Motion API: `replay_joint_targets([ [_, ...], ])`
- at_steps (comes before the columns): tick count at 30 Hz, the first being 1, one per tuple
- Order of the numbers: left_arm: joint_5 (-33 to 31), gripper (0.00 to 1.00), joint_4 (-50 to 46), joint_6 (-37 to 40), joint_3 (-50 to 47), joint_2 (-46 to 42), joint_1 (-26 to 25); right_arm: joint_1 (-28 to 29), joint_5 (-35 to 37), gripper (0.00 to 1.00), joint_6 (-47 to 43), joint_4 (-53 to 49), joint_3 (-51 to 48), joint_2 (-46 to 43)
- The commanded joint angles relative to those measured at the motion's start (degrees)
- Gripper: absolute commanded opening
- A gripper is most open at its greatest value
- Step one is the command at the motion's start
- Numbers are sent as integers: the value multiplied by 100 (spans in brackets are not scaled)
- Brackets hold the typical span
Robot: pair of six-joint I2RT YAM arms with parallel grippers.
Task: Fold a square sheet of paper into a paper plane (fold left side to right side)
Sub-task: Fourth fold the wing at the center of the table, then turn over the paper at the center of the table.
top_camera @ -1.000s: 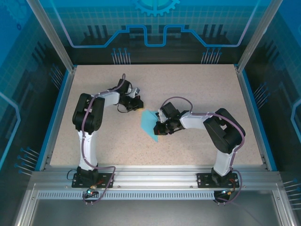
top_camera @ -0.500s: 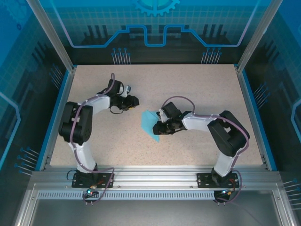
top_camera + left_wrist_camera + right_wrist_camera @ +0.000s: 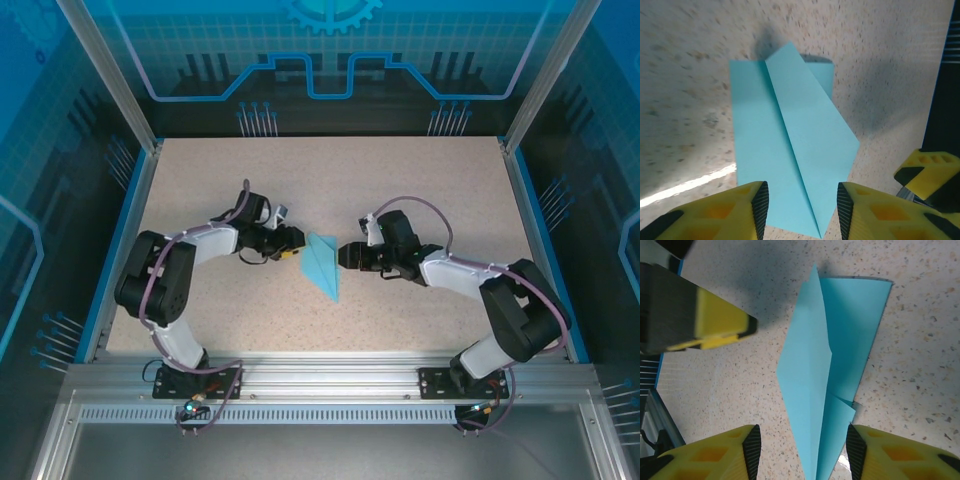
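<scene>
The square sheet of paper (image 3: 322, 264) is light blue and folded into a narrow pointed kite shape with a long centre crease. It lies mid-table, tip toward the near edge. My left gripper (image 3: 294, 246) stands open just left of it, apart from it. In the left wrist view the paper (image 3: 790, 150) lies beyond the left gripper (image 3: 802, 197), nothing between its fingers (image 3: 759, 205). My right gripper (image 3: 345, 255) stands open just right of the paper. The right wrist view has the paper (image 3: 822, 365) ahead of the right gripper (image 3: 802, 442), whose fingers (image 3: 854, 447) hold nothing.
The speckled table (image 3: 420, 190) has blue side rails (image 3: 120, 250) and an aluminium frame (image 3: 330, 365) along the near edge. The two grippers face each other closely across the paper, and the opposite gripper's yellow finger (image 3: 927, 172) sits at the right of the left wrist view.
Both grippers have opened. The right one drew back to the paper's right side, the left one moved in beside its left edge. The paper is about as wide as before, its folded flap standing up a little.
</scene>
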Motion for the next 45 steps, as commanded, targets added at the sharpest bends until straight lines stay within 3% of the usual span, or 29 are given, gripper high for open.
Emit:
replay_joint_targets([
  [1, 246, 43, 150, -232, 155, 320, -158, -49, -74, 52, 107, 345, -140, -255],
  [24, -172, 41, -1022, -128, 1176, 1209, -595, -198, 299, 56, 136, 56, -818, -1137],
  [43, 151, 44, -993, -211, 1786, 1382, -848, -208, 201, 57, 203, 65, -946, -1159],
  [45, 178, 41, -962, -194, 1813, 1395, -881, -215, 201, 58, 221, 73, -970, -1178],
])
